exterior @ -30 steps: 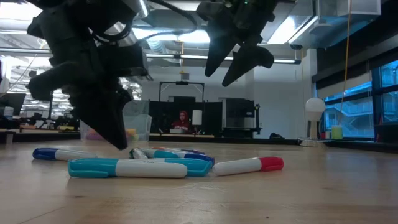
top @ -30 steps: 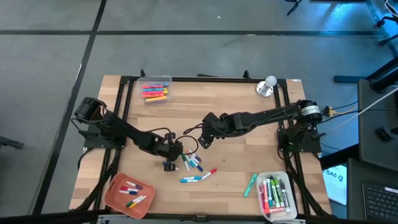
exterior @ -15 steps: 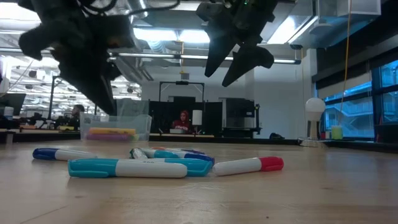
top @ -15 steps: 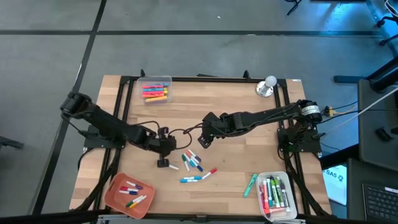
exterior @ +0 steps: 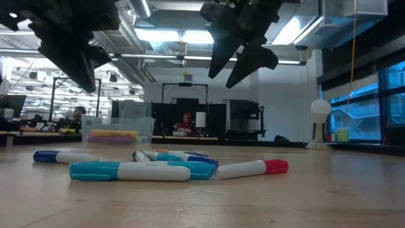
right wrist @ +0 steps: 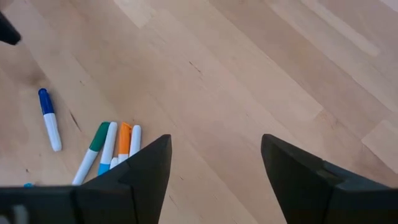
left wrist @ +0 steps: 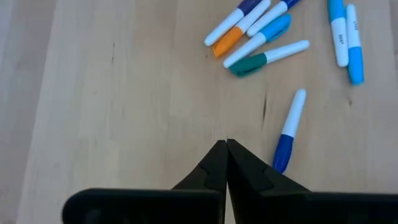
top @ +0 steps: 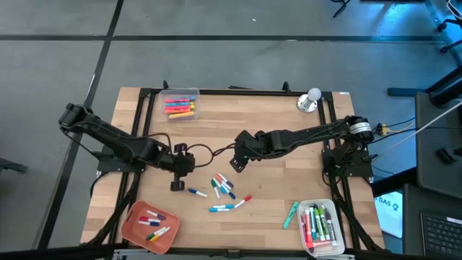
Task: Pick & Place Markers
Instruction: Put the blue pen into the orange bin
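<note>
Markers (top: 222,186) lie loose in a small scatter on the middle of the bench (top: 274,188), with a blue-capped one (left wrist: 288,131) apart from the rest, nearest the left gripper (top: 175,185). That gripper hangs above the wood with its fingers clenched on nothing. The right gripper (top: 234,163) hovers over bare wood beside the scatter, fingers spread wide and empty.
</note>
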### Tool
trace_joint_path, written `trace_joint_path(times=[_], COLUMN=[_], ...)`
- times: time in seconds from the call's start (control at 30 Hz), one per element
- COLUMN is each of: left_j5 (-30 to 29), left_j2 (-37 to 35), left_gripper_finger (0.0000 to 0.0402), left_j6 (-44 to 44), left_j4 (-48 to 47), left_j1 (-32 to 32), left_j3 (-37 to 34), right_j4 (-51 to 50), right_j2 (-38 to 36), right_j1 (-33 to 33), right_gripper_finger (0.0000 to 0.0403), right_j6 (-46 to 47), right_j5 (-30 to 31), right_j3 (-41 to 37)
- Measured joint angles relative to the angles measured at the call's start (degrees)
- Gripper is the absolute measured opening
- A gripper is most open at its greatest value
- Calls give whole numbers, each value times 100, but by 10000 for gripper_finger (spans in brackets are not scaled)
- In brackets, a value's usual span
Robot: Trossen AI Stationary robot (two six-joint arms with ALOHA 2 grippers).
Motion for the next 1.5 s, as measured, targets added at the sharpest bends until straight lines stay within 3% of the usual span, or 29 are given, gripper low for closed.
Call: trace_joint_path(times=[0.67, 0.77, 0.9, 1.13, 1.3, 1.5], left_j5=[-11, -432, -794, -788, -818, -1175], left_j2=[-273, -217, -68, 297, 484, 501], left_gripper_finger=[4, 5, 23, 76, 96, 91], left_j6=[-939, -1250, -1066, -831, -1310, -1855], left_j4=[148, 471, 1036, 1189, 1335, 1521], left_j1=[0, 41, 145, 384, 512, 520], left_j3=[7, 7, 9, 9, 9, 9], right_j4=[0, 0, -2, -11, -3, -14], right_j2=[2, 2, 2, 44, 42, 42], right_j1=[-2, 0, 0, -2, 0, -1], right_gripper_finger=[247, 247, 247, 247, 247, 247], right_j6=[-161, -182, -174, -422, -296, -211], right_j5=[168, 208, 319, 319, 317, 349], right_j3=[0, 0, 0, -2, -2, -2])
